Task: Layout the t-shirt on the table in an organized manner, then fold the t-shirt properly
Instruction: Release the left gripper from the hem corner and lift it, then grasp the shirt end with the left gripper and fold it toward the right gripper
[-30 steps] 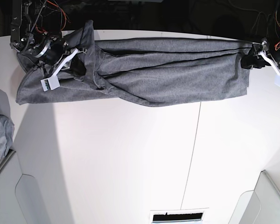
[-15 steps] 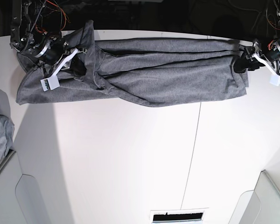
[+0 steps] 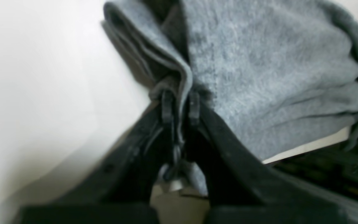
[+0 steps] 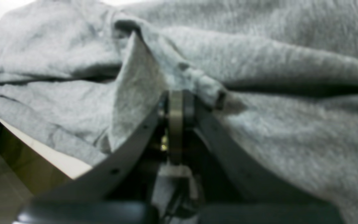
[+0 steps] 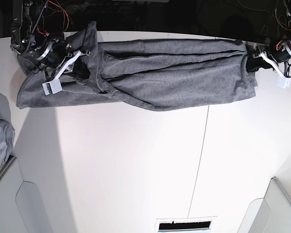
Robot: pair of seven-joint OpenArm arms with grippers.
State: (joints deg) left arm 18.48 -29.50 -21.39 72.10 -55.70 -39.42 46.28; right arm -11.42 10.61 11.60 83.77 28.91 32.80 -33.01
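T-shirt (image 5: 165, 80) bunched along counter (image 5: 136, 165) far edge; left hand (image 3: 180, 104) and right hand (image 4: 176, 107) each pinch a fold, fingertips part-hidden.

A robotics lab: a bare white bench (image 5: 136, 170) fills the frame, with exposed red and orange wiring (image 5: 58, 14) on arm hardware at upper left.

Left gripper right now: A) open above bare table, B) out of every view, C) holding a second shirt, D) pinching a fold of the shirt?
D: in the left wrist view, the left gripper has its tips closed on a bunched edge of the grey shirt.
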